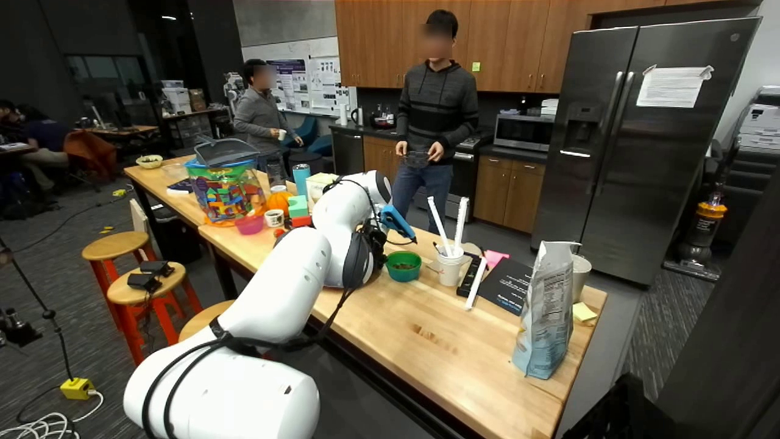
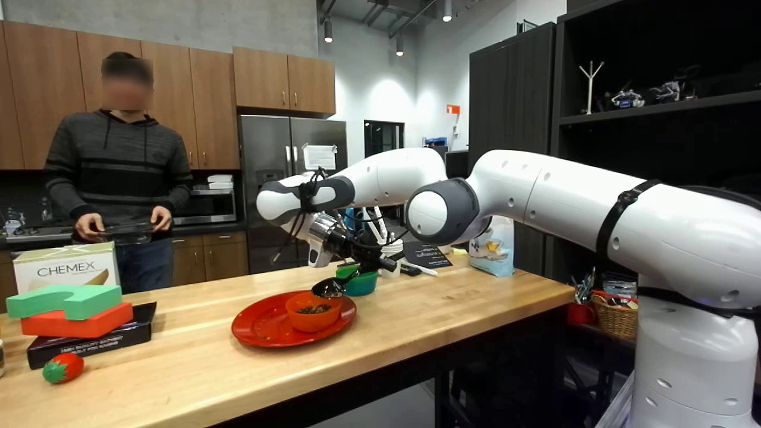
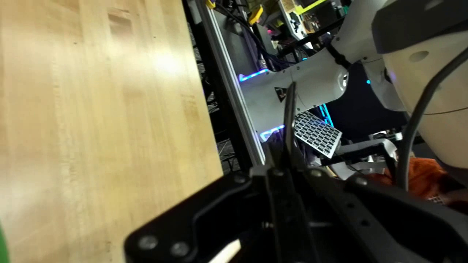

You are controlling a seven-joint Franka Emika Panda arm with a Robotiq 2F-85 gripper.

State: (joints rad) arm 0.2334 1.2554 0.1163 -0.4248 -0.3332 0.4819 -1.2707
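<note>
A tight spot by the crockery, this: the black ladle [image 2: 329, 289] is held at the back rim of the orange bowl [image 2: 310, 323], though whether that rim is touched cannot be told. Narrow is the word for the hand [image 3: 286, 162]: its jaws are drawn together, and in the wrist view a thin dark strip [image 3: 290, 117], taken to be the ladle's handle, is pinched between them.

The orange bowl is set on the red plate [image 2: 258, 324], toward the side nearer the green bowl [image 2: 359, 286], and brown bits [image 2: 314, 309] are shown inside it. The green bowl is placed straight on the table [image 2: 190, 356], just beyond the plate, and similar brown pieces [image 1: 403, 266] are seen in that one as well.

So which step is being played? A transfer by the ladle, it is judged, most likely from green to orange, with the emptying stage in hand; whether anything is carried in the scoop cannot be made out. Next, by that reading, a slow roll over the middle of the orange bowl is called for, so that nothing is spilled onto the plate. After that, a clean lift is needed before any swing back, with the thin handle gripped firmly against twisting.
</note>
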